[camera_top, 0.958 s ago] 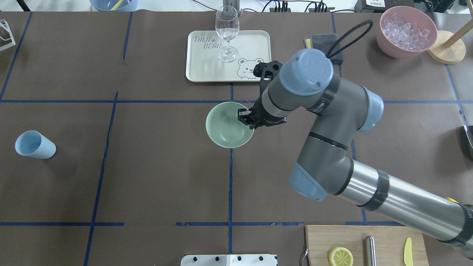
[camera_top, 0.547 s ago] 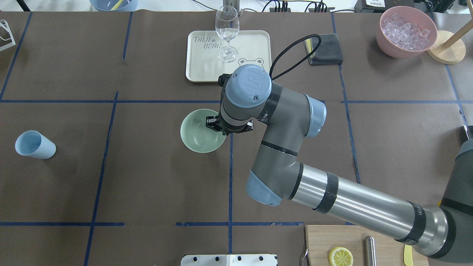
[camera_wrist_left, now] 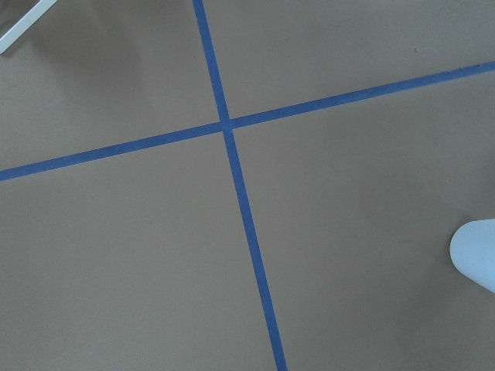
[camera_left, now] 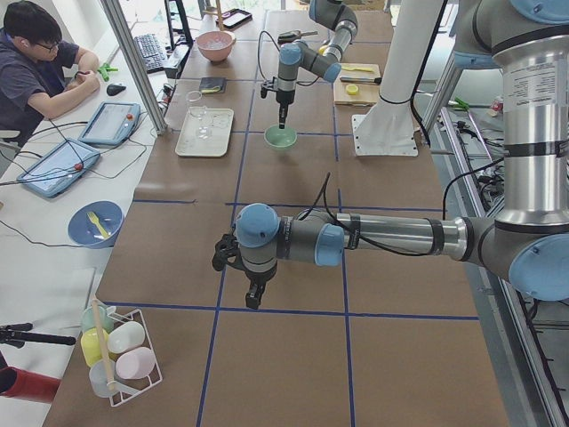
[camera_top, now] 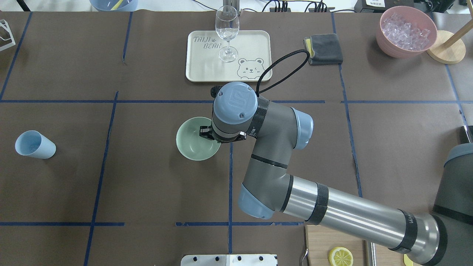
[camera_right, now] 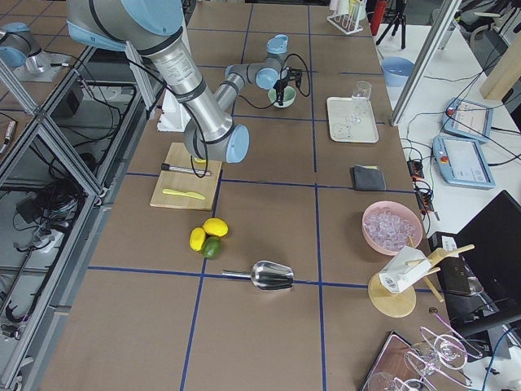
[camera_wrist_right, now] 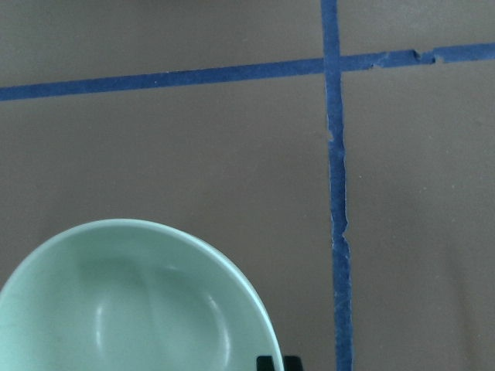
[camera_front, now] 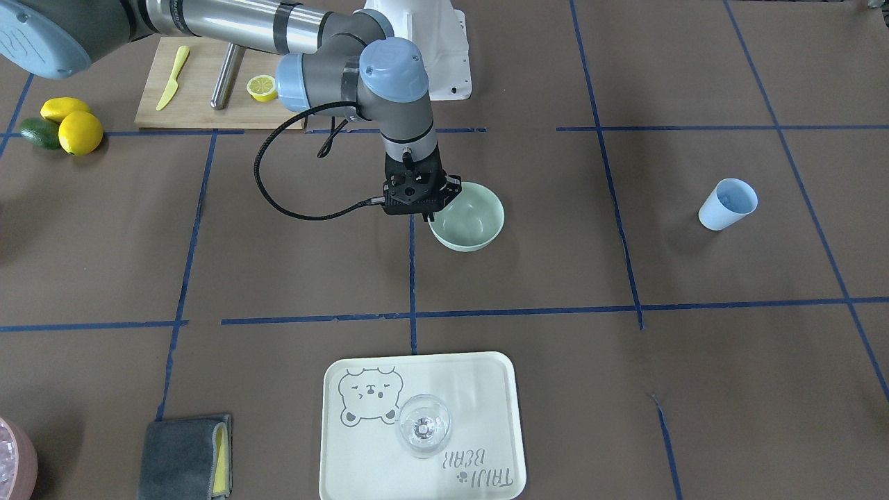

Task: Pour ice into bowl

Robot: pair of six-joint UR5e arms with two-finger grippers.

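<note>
Bowl (camera_front: 471, 221) is clamped at its rim by right end effector (camera_front: 428, 217); left end effector (camera_left: 253, 298): empty, cannot tell whether it is open or closed.

A wine glass (camera_top: 227, 27) stands on the bear tray (camera_top: 201, 68); a blue cup (camera_top: 34, 144) sits well apart

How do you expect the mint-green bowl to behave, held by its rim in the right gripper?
The bowl looks rigid and, being empty, probably light. Pinched at one rim point by the right gripper, it may swing or tilt. Its smooth, glossy wall might slip.
</note>
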